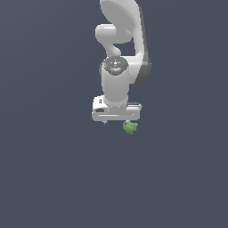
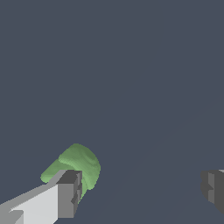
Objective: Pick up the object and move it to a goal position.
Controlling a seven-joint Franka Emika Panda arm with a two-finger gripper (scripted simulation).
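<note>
Beside the green lumpy object [image 2: 76,165] my gripper [image 2: 142,190] is hanging wide apart; I should be centring it before closing.

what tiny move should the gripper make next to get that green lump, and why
Probably a small sideways shift to centre the gripper over the small matte light-green lumpy piece. In the wrist view the jaws stand wide apart, and the piece sits by one finger rather than in the gap, so closing now would likely miss.

The arm [image 1: 119,53] runs off the exterior view's top. In the wrist view one finger [image 2: 65,194] covers part of the object [image 2: 78,164]; the other finger [image 2: 213,188] is cut by the edge.
</note>
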